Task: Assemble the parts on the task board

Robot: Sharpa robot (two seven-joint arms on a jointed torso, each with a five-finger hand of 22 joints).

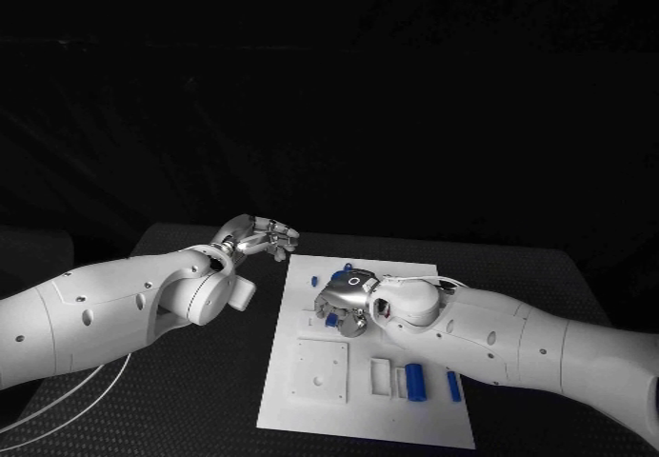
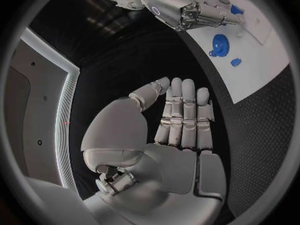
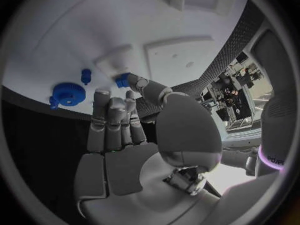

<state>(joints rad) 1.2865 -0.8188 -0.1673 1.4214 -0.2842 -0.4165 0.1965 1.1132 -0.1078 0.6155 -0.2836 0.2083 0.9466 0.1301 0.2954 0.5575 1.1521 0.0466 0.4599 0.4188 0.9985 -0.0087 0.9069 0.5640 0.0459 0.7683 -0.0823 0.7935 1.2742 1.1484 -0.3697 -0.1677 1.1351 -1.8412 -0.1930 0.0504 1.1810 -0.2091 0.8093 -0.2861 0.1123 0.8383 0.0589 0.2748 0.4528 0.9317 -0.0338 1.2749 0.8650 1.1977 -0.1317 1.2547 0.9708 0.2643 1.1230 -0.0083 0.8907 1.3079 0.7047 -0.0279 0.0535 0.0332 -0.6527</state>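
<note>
Right hand [image 1: 344,303] over task board [image 1: 319,405], fingers around blue part [image 3: 122,79], left hand [image 1: 261,236] fingers part bent, empty.

Right hand [image 1: 344,307] hides part of task board [image 1: 412,419].

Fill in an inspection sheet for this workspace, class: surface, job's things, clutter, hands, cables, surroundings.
Surface: black table, textured.
Job's things: white task board mid-table; blue gear and small blue peg near its far end; two blue cylinders near its near edge.
Clutter: nothing seen.
Hands: left hand off the board's left side, fingers part bent, holding nothing; right hand over the board, thumb and fingertips at a blue part.
Cables: white cable under the left arm.
Surroundings: dark.
</note>
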